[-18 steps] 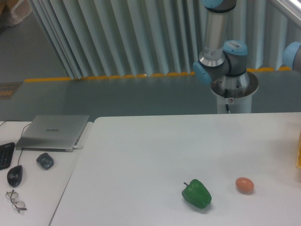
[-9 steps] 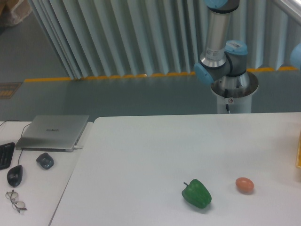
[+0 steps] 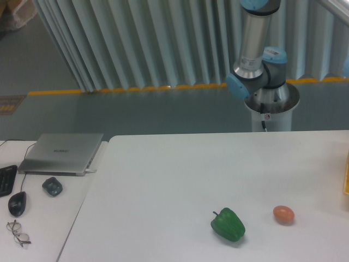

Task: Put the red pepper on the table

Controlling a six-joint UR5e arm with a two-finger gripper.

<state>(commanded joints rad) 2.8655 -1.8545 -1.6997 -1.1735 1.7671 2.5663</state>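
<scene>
The grey-and-blue robot arm (image 3: 256, 60) runs off the top edge; a black keyboard (image 3: 5, 180) is cut left.

Counted one green pepper (image 3: 228, 224), one orange-brown egg-shaped thing (image 3: 283, 214), one laptop (image 3: 61, 153), one mouse (image 3: 17, 203), one pair of glasses (image 3: 18, 233).

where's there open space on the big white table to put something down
The table is bare across its whole left and back portion, from the rounded corner near the laptop to the robot base. The only crowding is front right, where the green pepper and the orange-brown egg-shaped thing sit apart, and at the right edge of the view, where there's a yellow thing.
</scene>
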